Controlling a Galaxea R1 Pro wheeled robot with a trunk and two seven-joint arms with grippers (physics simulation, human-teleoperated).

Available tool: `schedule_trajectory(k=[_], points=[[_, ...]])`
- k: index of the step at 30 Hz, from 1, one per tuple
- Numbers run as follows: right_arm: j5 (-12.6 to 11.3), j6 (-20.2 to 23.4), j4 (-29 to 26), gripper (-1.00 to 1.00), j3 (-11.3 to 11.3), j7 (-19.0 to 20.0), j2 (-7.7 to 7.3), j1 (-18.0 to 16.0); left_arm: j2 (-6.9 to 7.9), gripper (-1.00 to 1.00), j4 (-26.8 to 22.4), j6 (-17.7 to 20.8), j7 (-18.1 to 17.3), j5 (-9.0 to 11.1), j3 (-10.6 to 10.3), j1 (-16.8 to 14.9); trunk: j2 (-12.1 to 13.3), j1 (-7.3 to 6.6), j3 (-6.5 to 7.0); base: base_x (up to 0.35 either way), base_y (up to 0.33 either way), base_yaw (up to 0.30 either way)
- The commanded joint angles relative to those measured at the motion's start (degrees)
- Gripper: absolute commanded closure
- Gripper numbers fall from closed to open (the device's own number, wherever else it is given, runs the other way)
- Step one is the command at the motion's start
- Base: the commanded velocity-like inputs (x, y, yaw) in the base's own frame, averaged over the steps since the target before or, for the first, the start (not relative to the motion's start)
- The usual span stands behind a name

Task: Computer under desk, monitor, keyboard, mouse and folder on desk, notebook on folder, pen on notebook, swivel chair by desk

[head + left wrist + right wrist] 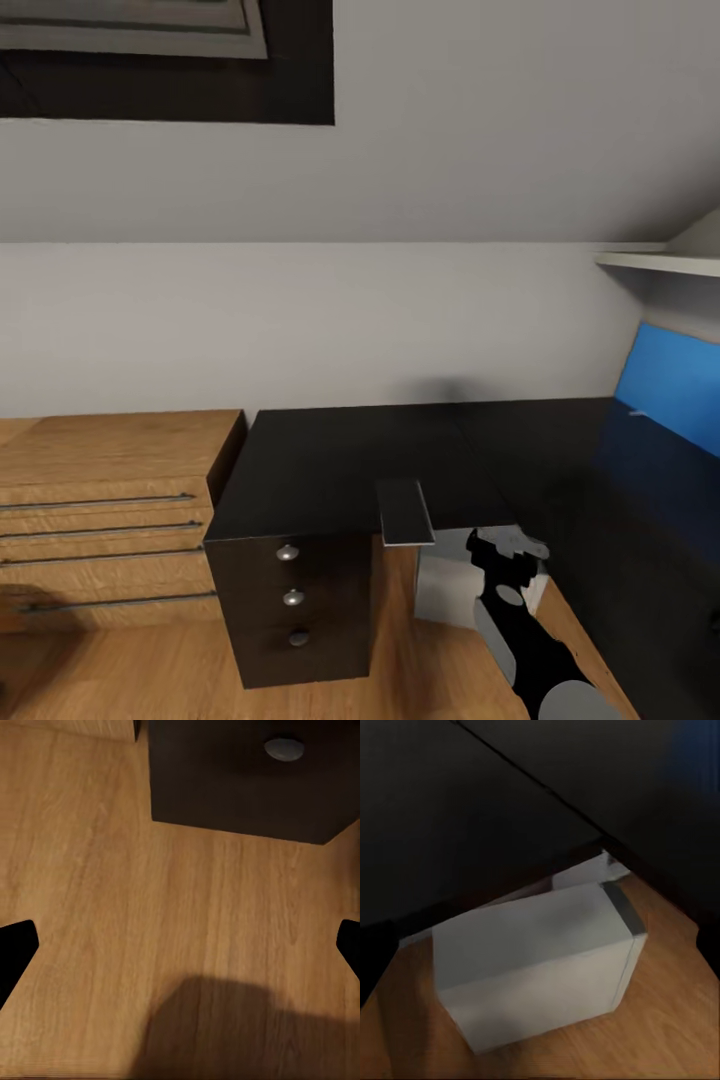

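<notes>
The black L-shaped desk (330, 460) stands against the grey wall, its dark drawer unit (300, 610) with round silver knobs below the front left. A thin dark grey notebook (405, 512) lies on the desk's front edge, overhanging it slightly. Under the desk stands the light grey computer (447, 592) (536, 960) on the wood floor. My right gripper (508, 548) hangs just below the desk edge, right of the notebook and apart from it, open and facing the computer. My left gripper (180, 952) is open over bare floor near the drawer unit (247, 776).
A light wooden low cabinet (100, 500) with long metal handles adjoins the desk on the left. A blue wall panel (670, 385) and a white shelf (660, 262) are at the right. A small pale sliver (632, 412) lies on the desk by the panel.
</notes>
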Motion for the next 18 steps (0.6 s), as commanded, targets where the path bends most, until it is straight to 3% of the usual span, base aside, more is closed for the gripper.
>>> schedule_trajectory(k=[1,9,18], points=[[-0.54,-1.08,0.7,-1.0,0.81,-0.31,0.28,-0.05,-0.08,-1.0,-0.03,-0.1,-0.4,-0.2,0.39,-0.02,-0.03,0.0,-0.05,0.0,0.0,0.279],[-0.23,-9.36,5.78,-1.0,6.42,-0.37,1.7,-0.05,-0.08,-1.0,0.03,-0.1,-0.4,-0.22,0.38,-0.02,-0.03,0.0,-0.05,0.0,0.0,0.279],[0.88,-12.71,7.55,-1.0,9.23,-0.39,2.87,-0.05,-0.08,-1.0,0.1,-0.1,-0.4,-0.22,0.37,-0.02,-0.03,0.0,-0.05,0.0,0.0,0.28]])
